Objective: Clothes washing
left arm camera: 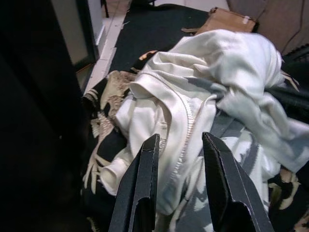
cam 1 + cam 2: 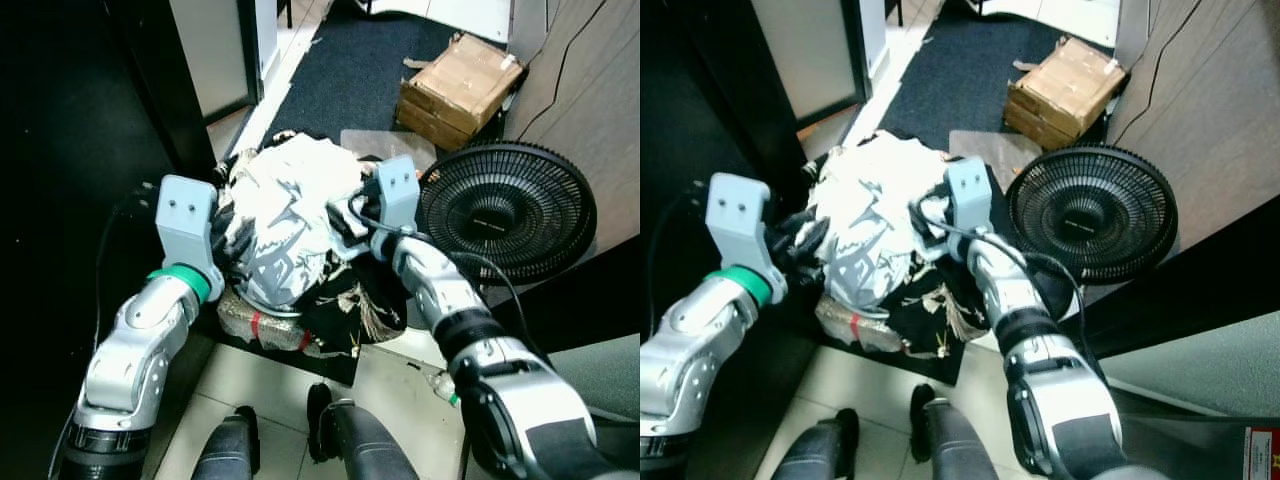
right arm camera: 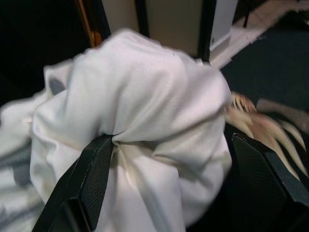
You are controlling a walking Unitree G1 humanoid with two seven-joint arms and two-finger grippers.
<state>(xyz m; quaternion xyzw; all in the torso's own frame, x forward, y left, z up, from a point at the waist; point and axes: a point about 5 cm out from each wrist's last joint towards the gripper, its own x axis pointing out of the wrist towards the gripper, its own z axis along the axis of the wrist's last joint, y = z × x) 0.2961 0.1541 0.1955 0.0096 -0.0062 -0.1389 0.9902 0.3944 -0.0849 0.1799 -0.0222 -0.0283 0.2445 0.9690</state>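
A pile of clothes (image 2: pixel 285 215) lies on a wrapped package in front of me: a white garment with grey print (image 1: pixel 193 96) on top and a black garment with a cream pattern (image 2: pixel 350 310) under it. My left gripper (image 2: pixel 226 238) is at the pile's left side. In the left wrist view it (image 1: pixel 179 137) is open, with the white garment's zipper edge just beyond the fingertips. My right gripper (image 2: pixel 345 225) is pushed into the pile's right side. Its fingers (image 3: pixel 91 174) stand wide open around a bunch of white cloth (image 3: pixel 149 111).
A black floor fan (image 2: pixel 508 212) stands close on the right, almost touching my right arm. A cardboard box (image 2: pixel 460 88) sits beyond it on a dark rug (image 2: pixel 350 70). A dark cabinet (image 2: pixel 60 150) fills the left side. My feet (image 2: pixel 235 440) are on pale tiles.
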